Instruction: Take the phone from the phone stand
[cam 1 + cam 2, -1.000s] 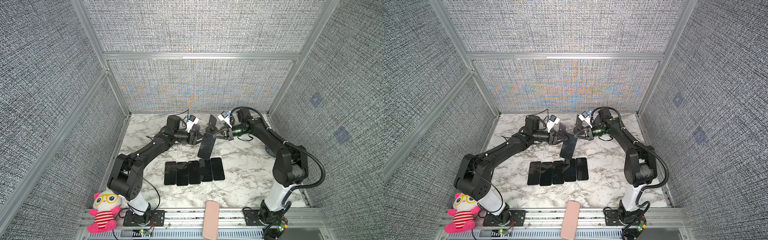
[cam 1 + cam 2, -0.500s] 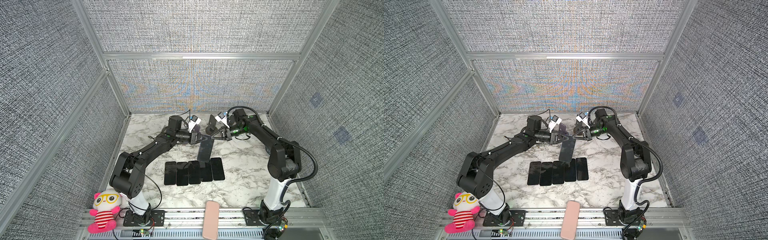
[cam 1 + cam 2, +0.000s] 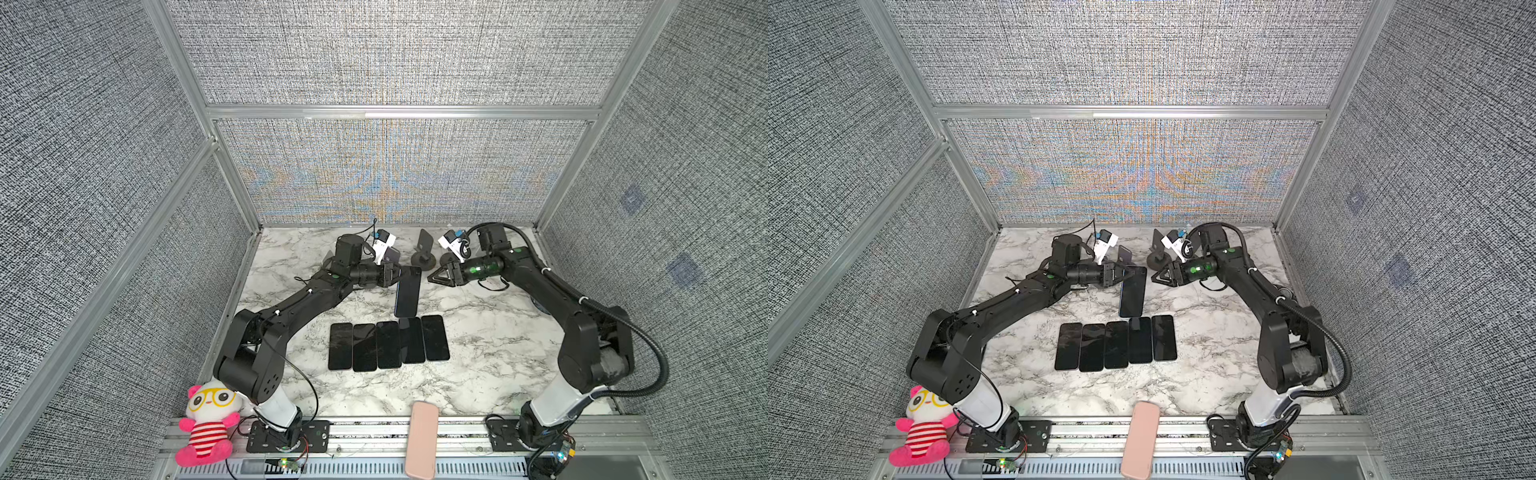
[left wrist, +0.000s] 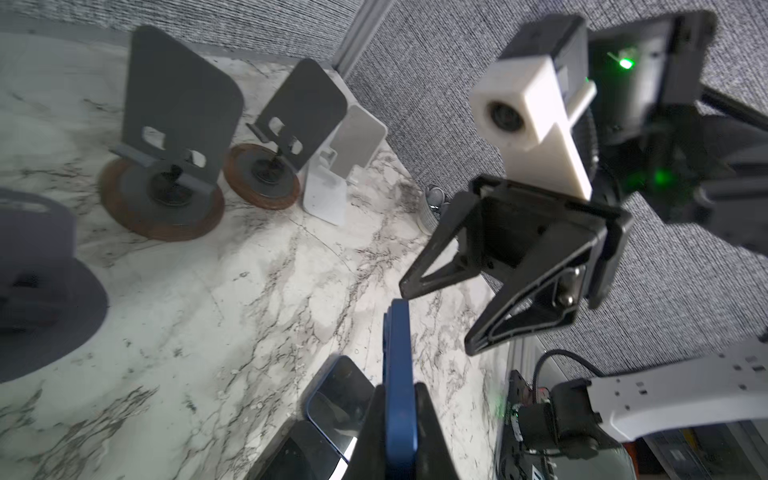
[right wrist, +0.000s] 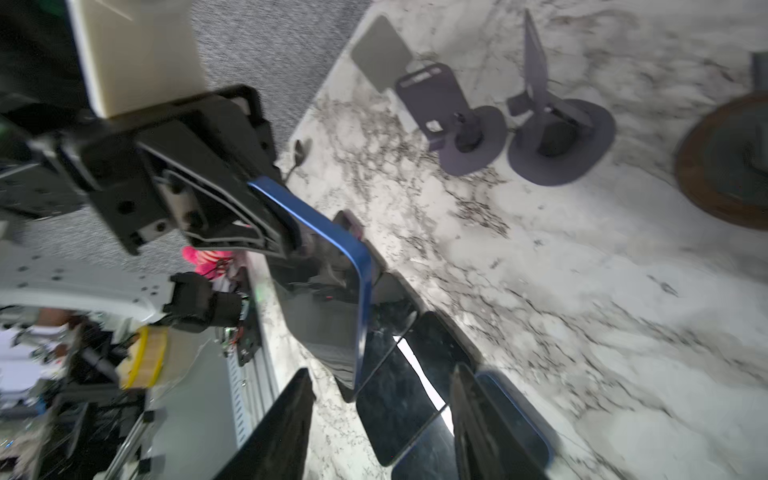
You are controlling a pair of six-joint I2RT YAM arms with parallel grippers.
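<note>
A blue phone [image 3: 408,293] [image 3: 1133,293] hangs in the air above the table, clear of every stand. My left gripper [image 3: 401,275] [image 4: 400,388] is shut on its upper edge; the left wrist view shows the blue rim [image 4: 400,353] pinched between both fingers. My right gripper [image 3: 436,280] [image 5: 382,374] stands open just right of the phone [image 5: 332,299], with nothing between its fingers. An empty dark phone stand [image 3: 424,251] [image 4: 174,124] sits behind both grippers near the back wall.
Several dark phones [image 3: 388,345] lie in a row on the marble table right below the held phone. More empty stands [image 4: 291,116] [image 5: 540,95] line the back. A pink case [image 3: 422,440] and a plush toy [image 3: 205,419] rest at the front rail.
My left gripper shut on the phone's upper edge. My right gripper then opened, let go of the phone and drew back to the right.
</note>
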